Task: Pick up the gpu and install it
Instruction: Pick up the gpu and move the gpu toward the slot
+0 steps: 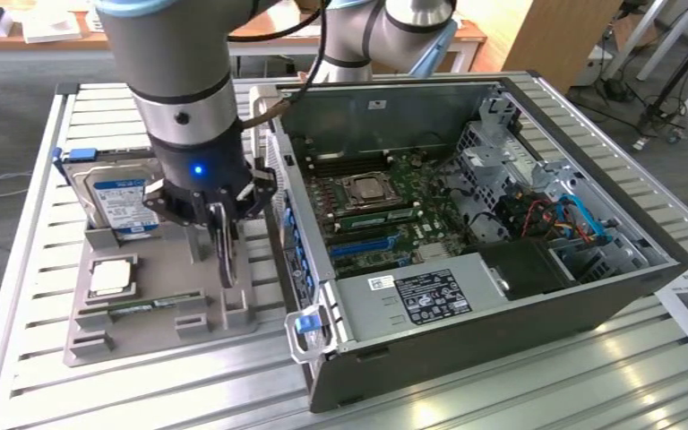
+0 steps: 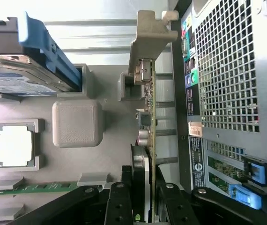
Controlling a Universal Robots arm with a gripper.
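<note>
The gpu [image 1: 226, 264] is a thin dark card standing on edge over the grey parts tray [image 1: 165, 327], just on the exterior view's left of the open computer case [image 1: 487, 296]. My gripper [image 1: 219, 222] points straight down and is shut on the card's top edge. In the wrist view the gpu [image 2: 148, 110] runs edge-on from between my fingers [image 2: 119, 201] to its silver end bracket [image 2: 147, 42], beside a grey holder block [image 2: 126, 86] of the tray. I cannot tell whether the card still rests in its slot.
On the tray stand a hard drive with a blue label [image 1: 123, 202], a processor [image 1: 111, 278] and a green memory stick [image 1: 141, 307]. The case's perforated rear wall [image 2: 227, 70] is close beside the card. Its motherboard [image 1: 380, 210] lies exposed. Everything sits on a slatted aluminium table [image 1: 141, 390].
</note>
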